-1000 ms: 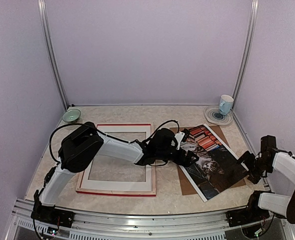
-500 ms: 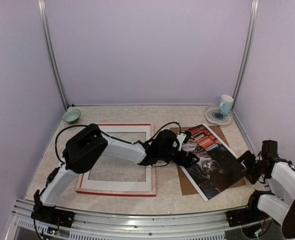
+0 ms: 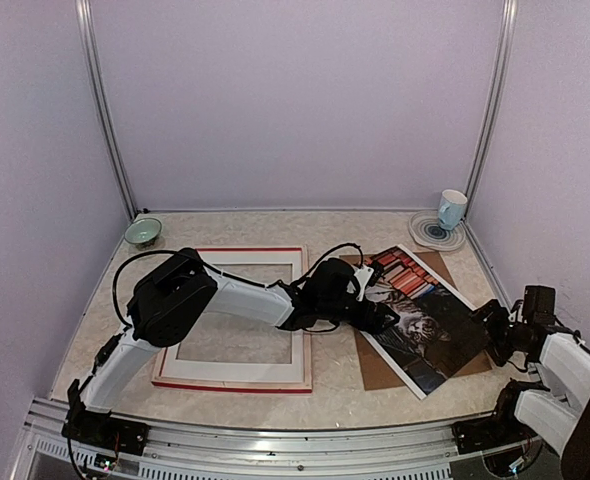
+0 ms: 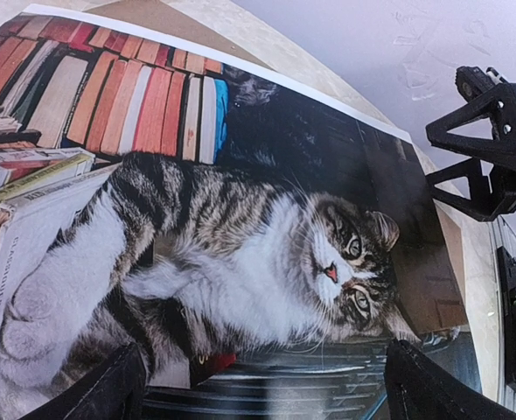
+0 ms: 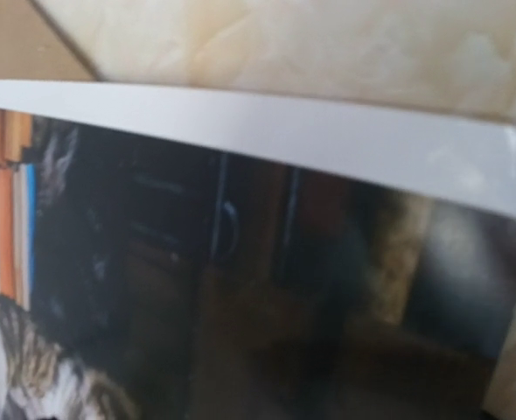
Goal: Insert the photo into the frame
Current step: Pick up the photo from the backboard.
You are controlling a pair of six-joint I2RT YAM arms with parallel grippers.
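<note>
The photo (image 3: 430,320), a tabby cat on books, lies face up and askew on a brown backing board (image 3: 373,372) right of centre. My left gripper (image 3: 383,318) is low over the photo's left part. Its fingers (image 4: 109,389) stand wide apart and open at the bottom of the left wrist view, with the cat print (image 4: 240,254) beneath them. My right gripper (image 3: 492,328) is at the photo's right edge and shows as open black jaws (image 4: 435,162) in the left wrist view. The right wrist view shows the blurred dark print (image 5: 240,289) and its white border. The frame (image 3: 235,376) lies flat to the left, pale side up with red edges.
A cup (image 3: 452,209) stands on a saucer (image 3: 427,237) in the back right corner. A small green bowl (image 3: 143,232) sits at the back left. Purple walls close in the table on three sides.
The right arm has turned a little while its gripper stays at the photo's right edge. The photo has shifted slightly. The left arm has barely moved.
</note>
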